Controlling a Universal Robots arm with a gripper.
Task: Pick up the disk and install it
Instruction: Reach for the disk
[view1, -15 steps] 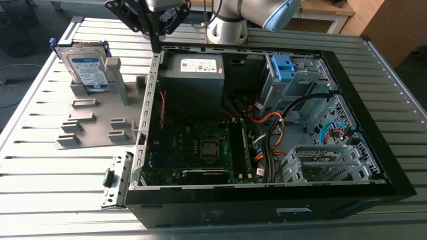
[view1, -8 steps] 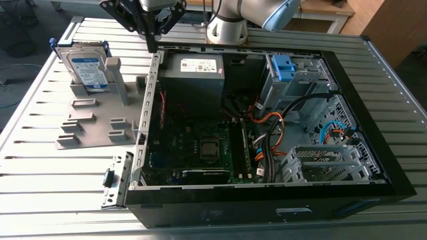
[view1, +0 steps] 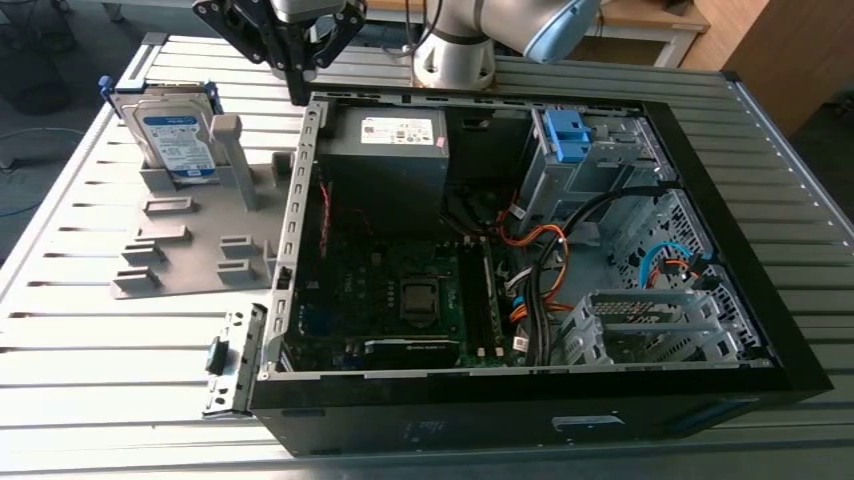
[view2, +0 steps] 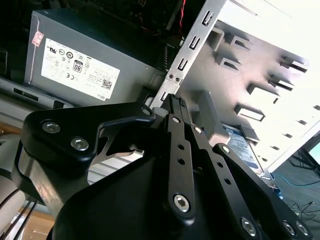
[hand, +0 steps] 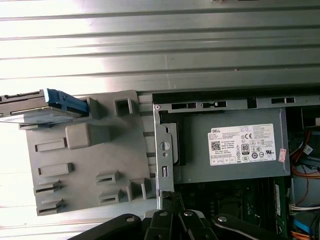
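The disk (view1: 180, 140) stands upright on its edge in a slot of the grey holder plate (view1: 187, 255) at the exterior view's left. It is silver-grey with a white and blue label and a blue frame. My gripper (view1: 304, 72) hangs above the back left corner of the open computer case (view1: 534, 400), to the right of the disk and apart from it. Its fingers are shut together on nothing. In both wrist views the disk (view2: 245, 147) (hand: 35, 114) is beside the holder's posts, away from the gripper (view2: 176, 100) (hand: 172, 197).
Inside the case are a grey power supply (view1: 387, 150) with a white sticker, the motherboard (view1: 400, 300), loose cables (view1: 547, 260) and a blue bracket (view1: 567, 135) at the drive bay. The case and holder rest on a slatted metal table (view1: 80, 340).
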